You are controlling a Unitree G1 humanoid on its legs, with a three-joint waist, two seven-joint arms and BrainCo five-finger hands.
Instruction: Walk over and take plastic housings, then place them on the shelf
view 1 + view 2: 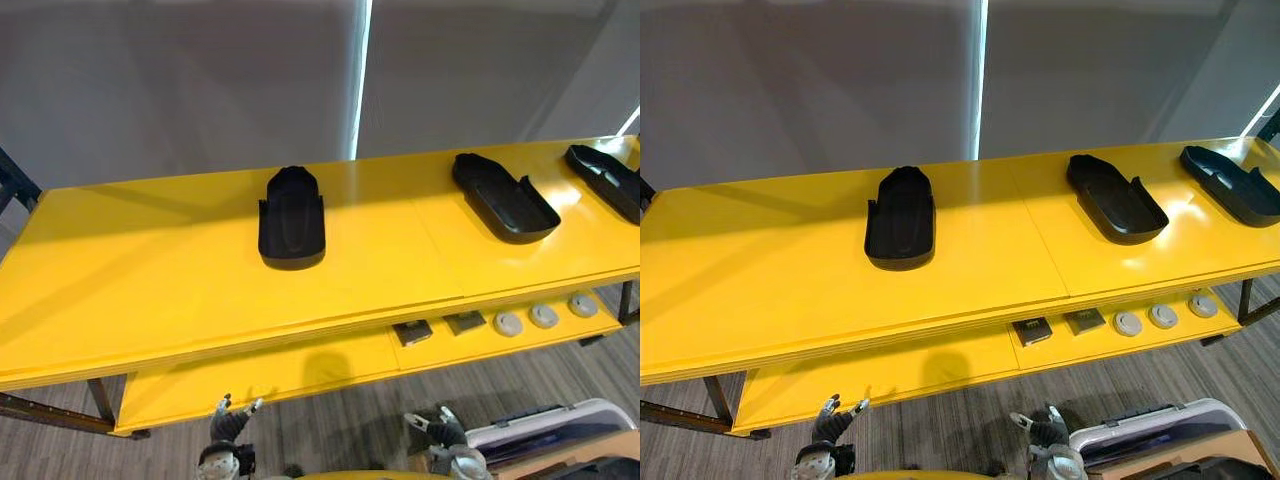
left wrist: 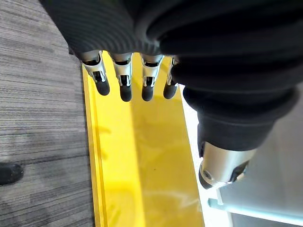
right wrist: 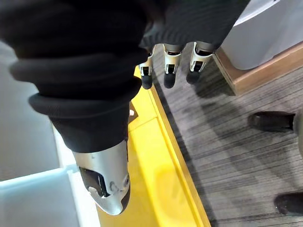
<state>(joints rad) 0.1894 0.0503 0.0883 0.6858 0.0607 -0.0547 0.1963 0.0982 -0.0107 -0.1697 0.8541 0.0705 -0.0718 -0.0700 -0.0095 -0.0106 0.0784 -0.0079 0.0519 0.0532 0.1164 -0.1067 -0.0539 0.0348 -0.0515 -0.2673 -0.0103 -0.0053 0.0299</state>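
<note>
Well, starting at the left end, the yellow top board (image 1: pixel 140 270) is bare, smooth and faintly glossy. The left hand (image 1: pixel 228 420) hangs low in front of its front edge, fingers (image 2: pixel 125 87) straight in a loose row, thumb apart, holding nothing.

The nearest plastic housing (image 1: pixel 291 220) sits near the middle of the board, ahead of and a little right of that hand. It is a matte black, shallow tray-like shell. Its long axis runs from front edge to back edge, with the rounded closed end toward the front and the narrower end toward the back. I judge the left hand the nearer one, and a straight forward reach would meet the rounded end.

Below it, the lower shelf (image 1: pixel 280 375) carries two dark square parts (image 1: pixel 412 332) and a row of round grey discs (image 1: pixel 543 316) toward its right end.

The right hand (image 1: pixel 440 430) hangs equally low, its fingers (image 3: pixel 165 71) relaxed, straight and empty. A second housing (image 1: pixel 505 197) lies ahead and to its right, set diagonally with its rounded end toward the front edge. A third housing (image 1: pixel 606 180) lies at the board's right end, also angled. A pale bin (image 1: pixel 545 425) stands on the floor just beside the right hand.
</note>
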